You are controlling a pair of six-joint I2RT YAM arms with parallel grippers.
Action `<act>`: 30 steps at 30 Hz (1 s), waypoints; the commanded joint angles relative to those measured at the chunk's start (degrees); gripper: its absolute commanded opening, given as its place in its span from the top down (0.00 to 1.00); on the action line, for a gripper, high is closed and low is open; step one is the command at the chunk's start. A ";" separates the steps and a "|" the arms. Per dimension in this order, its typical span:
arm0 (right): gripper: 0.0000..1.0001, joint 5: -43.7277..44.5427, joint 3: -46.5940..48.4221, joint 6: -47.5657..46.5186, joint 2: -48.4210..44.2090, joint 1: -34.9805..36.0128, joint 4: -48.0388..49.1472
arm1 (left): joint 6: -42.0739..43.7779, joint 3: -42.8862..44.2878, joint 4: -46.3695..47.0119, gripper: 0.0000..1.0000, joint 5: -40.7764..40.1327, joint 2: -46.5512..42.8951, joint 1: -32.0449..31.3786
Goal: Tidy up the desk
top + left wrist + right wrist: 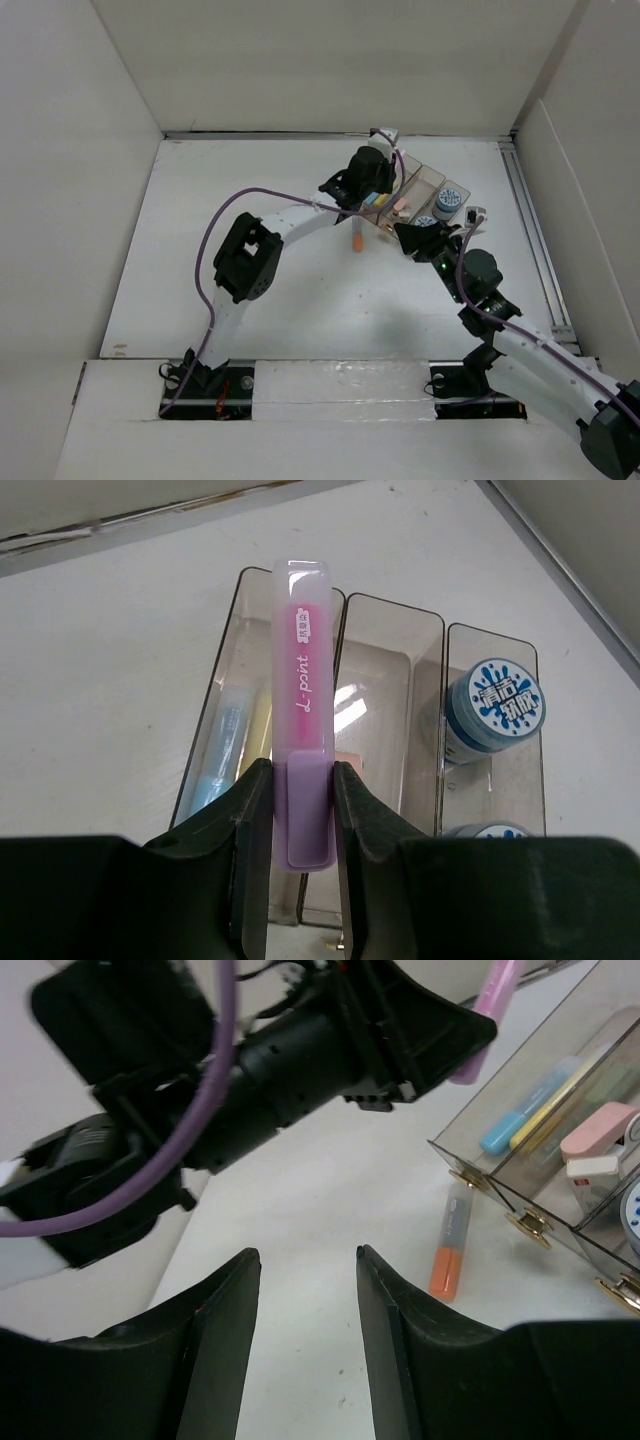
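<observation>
- L arm: left gripper [300, 780] clenched on pink highlighter [300, 660], holding its tail end only; most of the body overhangs toward 12 o'clock in the wrist view.
- Risk 1: the highlighter sits over the left bin of the tray [392, 605]. Let go too far to 3 o'clock and it could land on the divider, then roll into the wrong bin or out.
- Risk 2: the left bin already holds a blue pen [222, 750] and a yellow pen [258, 730]. A steep drop could bounce off them.
- Risk 3: short grip, long lever, so any wall contact could twist it in the jaws.
- R arm: right gripper [308, 1253] released, nothing btwn fingers, parked at the tray's 6 o'clock in the top view.
- Risk 4: orange marker [450, 1245] lies just beside the tray front. If R goes for it while L is over the tray, the arms may clash or shove the tray.
- The desk [250, 190] spans the top view from the arm bases at 6 o'clock to the back wall at 12; the tray is at approx 1 o'clock.
</observation>
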 commanded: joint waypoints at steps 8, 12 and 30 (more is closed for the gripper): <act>0.51 1.51 0.06 0.59 -4.33 0.08 1.15 | 0.32 15.57 -7.23 0.82 1.52 8.37 2.15; 0.51 1.70 0.06 0.60 -4.41 0.08 1.24 | 0.76 14.26 -6.89 0.65 2.22 7.76 2.15; 0.50 0.03 0.41 0.86 0.24 0.08 3.26 | -10.13 -36.01 8.24 0.62 -9.83 -21.95 -0.13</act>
